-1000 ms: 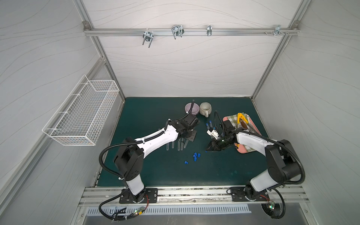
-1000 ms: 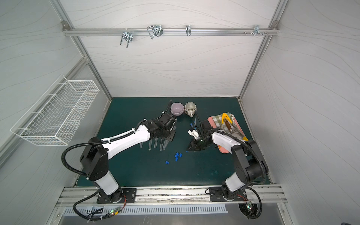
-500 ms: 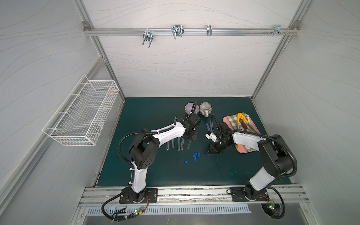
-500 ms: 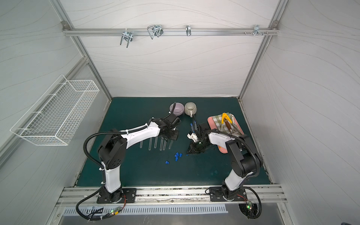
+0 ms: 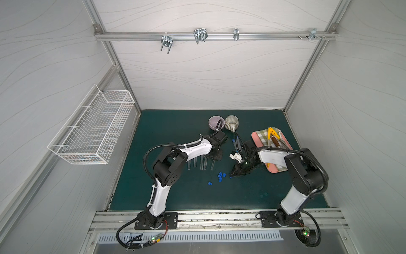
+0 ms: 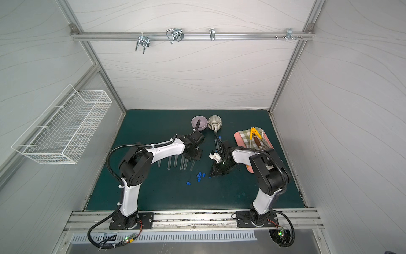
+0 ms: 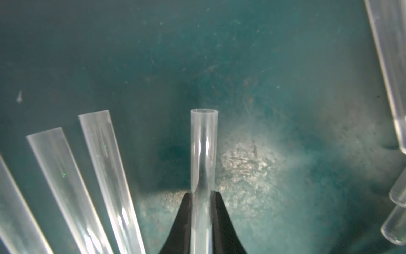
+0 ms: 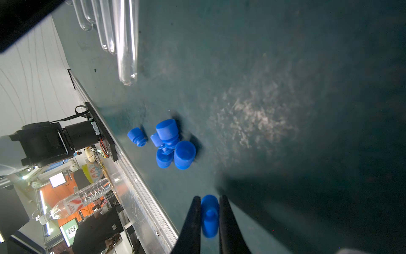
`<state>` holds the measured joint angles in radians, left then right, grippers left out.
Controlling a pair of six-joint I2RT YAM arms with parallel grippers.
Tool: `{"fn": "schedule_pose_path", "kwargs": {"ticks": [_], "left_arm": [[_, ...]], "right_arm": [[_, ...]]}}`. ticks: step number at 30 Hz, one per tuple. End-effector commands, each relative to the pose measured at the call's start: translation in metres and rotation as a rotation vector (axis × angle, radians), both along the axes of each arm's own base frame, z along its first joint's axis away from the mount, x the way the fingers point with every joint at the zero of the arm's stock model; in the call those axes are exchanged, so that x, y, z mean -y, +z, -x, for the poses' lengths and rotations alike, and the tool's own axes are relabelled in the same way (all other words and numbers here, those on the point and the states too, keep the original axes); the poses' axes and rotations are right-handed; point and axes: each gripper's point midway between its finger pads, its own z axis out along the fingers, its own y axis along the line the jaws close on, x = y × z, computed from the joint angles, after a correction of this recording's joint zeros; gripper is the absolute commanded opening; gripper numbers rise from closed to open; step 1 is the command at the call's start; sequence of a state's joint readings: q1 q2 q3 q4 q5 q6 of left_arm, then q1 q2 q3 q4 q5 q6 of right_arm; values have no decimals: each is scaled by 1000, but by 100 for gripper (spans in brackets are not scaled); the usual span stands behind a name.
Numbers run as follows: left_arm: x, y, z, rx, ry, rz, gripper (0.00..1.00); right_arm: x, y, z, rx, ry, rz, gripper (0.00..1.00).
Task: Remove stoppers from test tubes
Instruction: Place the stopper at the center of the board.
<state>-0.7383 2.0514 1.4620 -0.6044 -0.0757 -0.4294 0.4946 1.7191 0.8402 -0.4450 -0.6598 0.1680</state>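
Test tube (image 7: 204,143) | pinched in left tool (image 7: 203,194), long axis in line with tool, open mouth pointing away | stopper (image 8: 209,217) | pinched lengthwise in right tool (image 8: 210,199)

Held tube (image 7: 204,154): bottom off-frame.

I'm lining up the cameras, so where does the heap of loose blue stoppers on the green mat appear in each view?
In a top view: heap of loose stoppers on the mat, between the arms, past the tubes' rounded ends.
In a top view: the heap, same spot.
Left wrist: not in it.
Right wrist: the heap, between the tube ends and the right tool.
Shared landmark: row of test tubes.
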Motion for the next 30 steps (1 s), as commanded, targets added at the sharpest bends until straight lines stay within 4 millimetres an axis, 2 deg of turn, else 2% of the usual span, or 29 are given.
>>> {"fn": "schedule_pose_path", "kwargs": {"ticks": [1, 12, 17, 22, 30], "left_arm": [[2, 2, -12, 25, 42, 4, 9], [-2, -5, -12, 14, 52, -8, 16], [-4, -3, -13, 17, 55, -9, 25], [-4, 2, -13, 20, 59, -9, 36], [-5, 24, -16, 51, 60, 2, 37]], "right_arm": [[-3, -3, -2, 3, 13, 16, 3], [-5, -7, -2, 0, 28, 34, 7], [-5, -7, -2, 0, 27, 35, 12], [-5, -6, -2, 5, 28, 35, 16], [-6, -2, -4, 21, 23, 27, 21]]}}
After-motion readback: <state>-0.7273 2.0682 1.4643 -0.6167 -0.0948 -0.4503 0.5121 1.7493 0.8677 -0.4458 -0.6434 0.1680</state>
